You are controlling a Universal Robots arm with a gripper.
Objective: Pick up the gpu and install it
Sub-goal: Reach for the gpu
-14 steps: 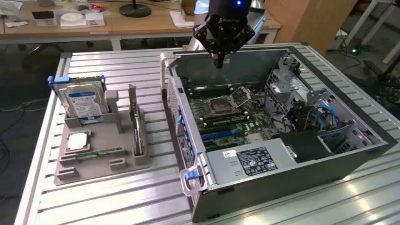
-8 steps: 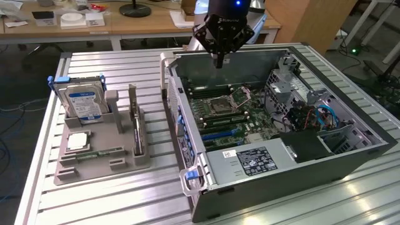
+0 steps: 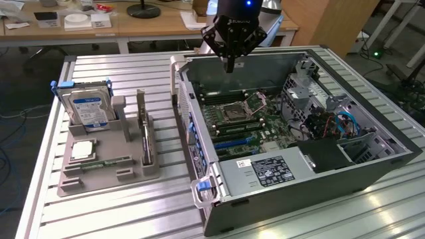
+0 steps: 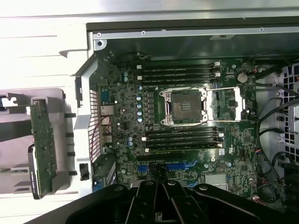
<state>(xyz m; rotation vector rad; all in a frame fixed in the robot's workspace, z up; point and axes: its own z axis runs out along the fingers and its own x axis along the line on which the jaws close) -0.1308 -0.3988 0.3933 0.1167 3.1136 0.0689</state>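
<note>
White lettering on the body of the black gripper (image 3: 230, 65) appears to read "ROBOTIQ". The black-and-white label (image 3: 269, 171) on the grey power-supply box (image 3: 234, 175) carries print too small to read. So does the blue-and-white label (image 3: 89, 110) on the upright silver hard drive (image 3: 83, 94).

desks (image 3: 166, 27) wooden, behind | floor (image 3: 20, 74) dark | table (image 3: 119, 69) ribbed metal | cabinet (image 3: 332, 25) wooden
</note>
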